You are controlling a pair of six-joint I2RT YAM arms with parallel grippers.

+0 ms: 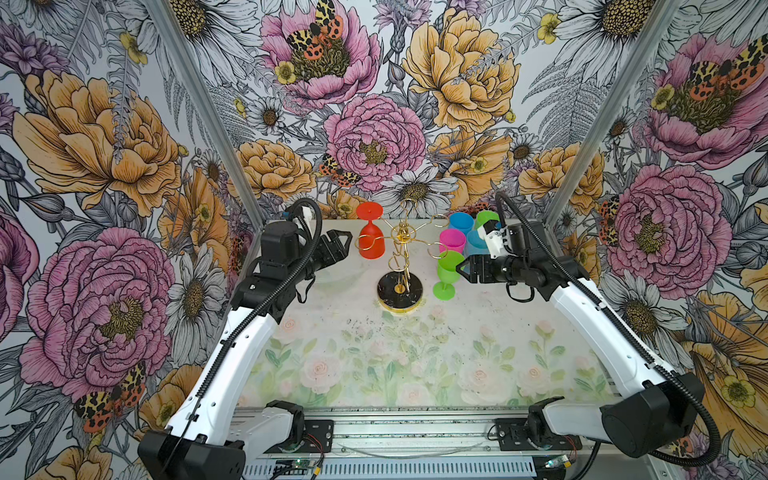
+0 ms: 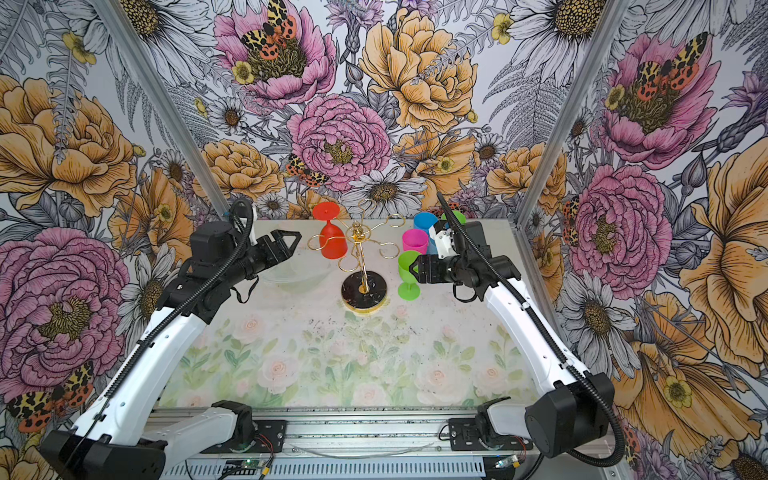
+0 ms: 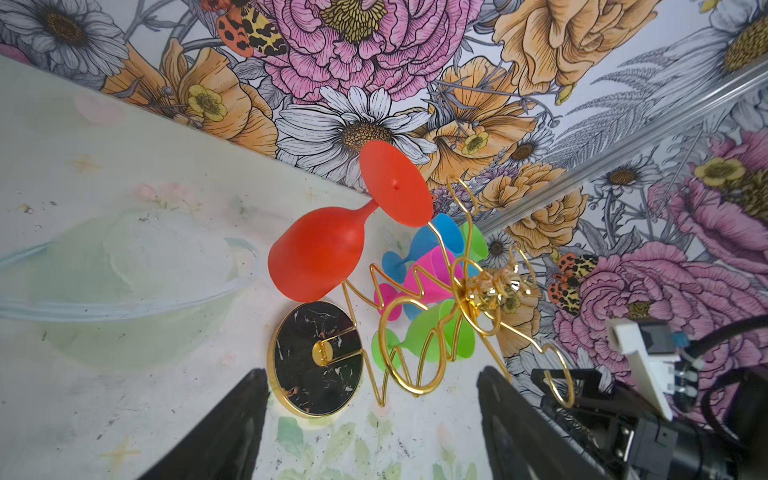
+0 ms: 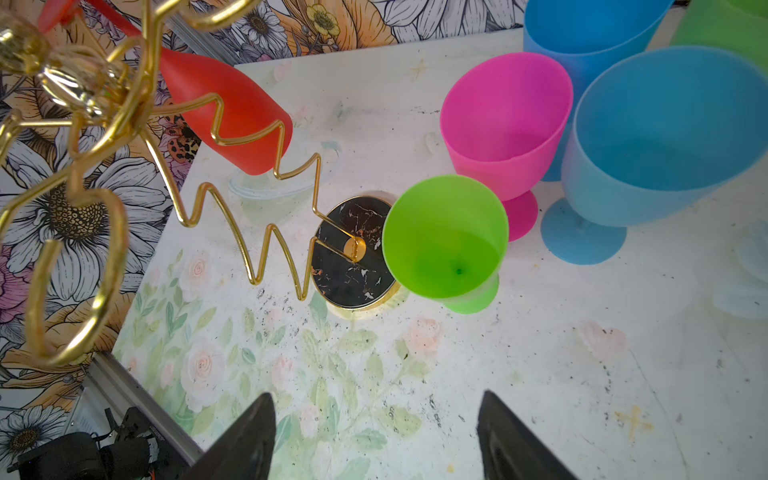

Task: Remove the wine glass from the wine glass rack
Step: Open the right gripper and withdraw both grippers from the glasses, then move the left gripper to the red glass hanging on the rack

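the wine glass rack [image 1: 402,239] stands on its round black base near the back of the table [image 1: 374,357], about in the middle. a red wine glass [image 1: 371,243] hangs upside down from a gold hook on the rack's left side, foot up and bowl down. the left hand [image 1: 338,245] is still some way short of the red glass. its two fingers are wide apart and hold nothing. a green wine glass [image 1: 448,270] stands upright on the table just right of the rack's base. the right hand [image 1: 462,268] is above and some way short of its bowl, fingers wide apart with nothing between them. behind stand a pink glass [image 1: 452,241] and blue glasses [image 1: 461,222]. a faint pattern is printed on the table near the left hand.
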